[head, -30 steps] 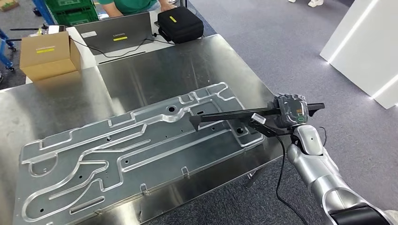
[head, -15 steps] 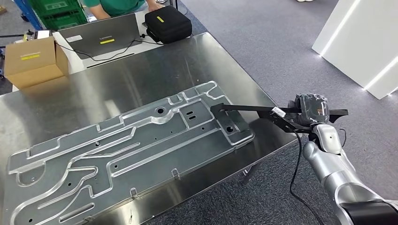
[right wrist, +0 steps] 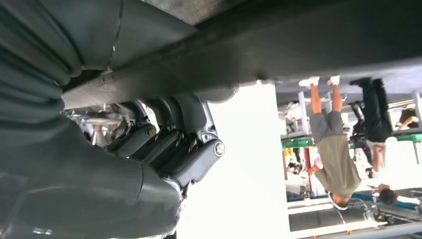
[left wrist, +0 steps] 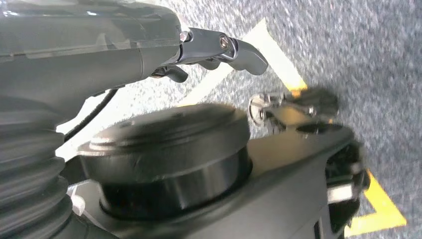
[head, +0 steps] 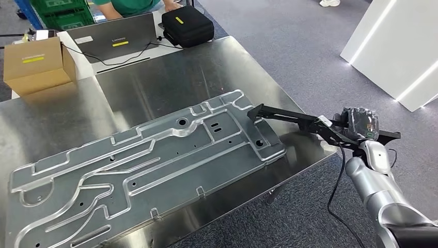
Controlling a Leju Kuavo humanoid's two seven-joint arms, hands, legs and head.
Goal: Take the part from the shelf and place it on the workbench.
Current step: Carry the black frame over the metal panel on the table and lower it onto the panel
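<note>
Cardboard box (head: 37,65) sits at the far left edge of the head view, on a pale table behind the steel workbench (head: 170,82). Just right of it stands a laptop (head: 114,37) with a yellow label, then a black case (head: 187,25), and a person in a green top (head: 135,6) sits behind them at the top edge. Across the workbench lies a large stamped aluminium panel (head: 139,165), flat on the steel, its long axis running from the near left corner up toward the far right.

Further right comes the part (head: 289,118), a long, thin black bar. Its long axis runs almost level across the view, dipping slightly from left to right. Its free end, bent into a small hook, points left and hangs over the right end of the panel, near the workbench's right edge; I cannot tell whether it touches anything below. Its other end pokes out past the right hand (head: 360,125), which is off the table's edge over the grey carpet and holds the bar with its fingers wrapped around it. In the right wrist view the fingers (right wrist: 174,147) curl under the dark bar (right wrist: 278,45).

The left hand (left wrist: 209,50) hangs above the carpet and a yellow floor marking (left wrist: 278,64), its fingers open with nothing between them.
</note>
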